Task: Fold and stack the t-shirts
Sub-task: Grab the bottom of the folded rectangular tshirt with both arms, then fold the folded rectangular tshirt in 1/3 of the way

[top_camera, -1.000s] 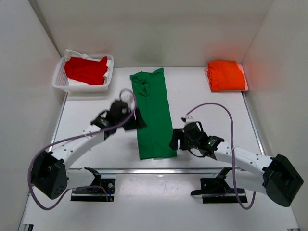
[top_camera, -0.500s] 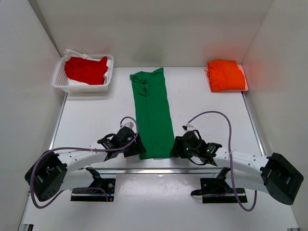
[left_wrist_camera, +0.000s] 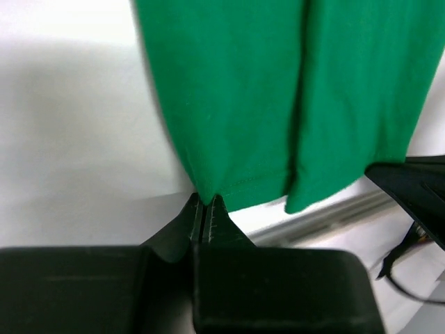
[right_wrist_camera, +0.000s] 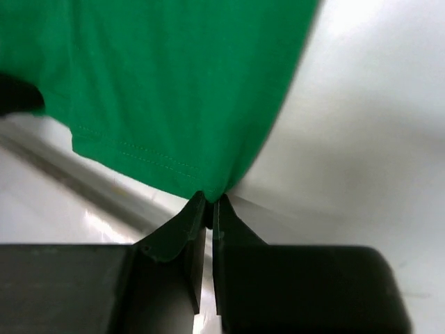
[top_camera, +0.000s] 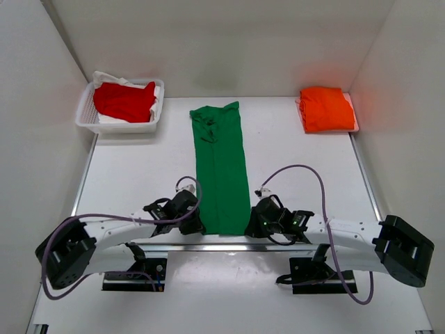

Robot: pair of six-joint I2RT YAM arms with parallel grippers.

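clamping shut from open, the left gripper (top_camera: 199, 226) and right gripper (top_camera: 249, 225) now pinch the near hem corners of the green shirt (top_camera: 220, 167), lower middle of frame. folding can likely start.

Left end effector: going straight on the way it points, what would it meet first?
The bright green cloth t-shirt: the left end effector is shut on its near hem corner, and more shirt apparently lies ahead.

White table (top_camera: 139, 167): green t-shirt (top_camera: 221, 167), orange t-shirt (top_camera: 327, 108), basket (top_camera: 125, 127)
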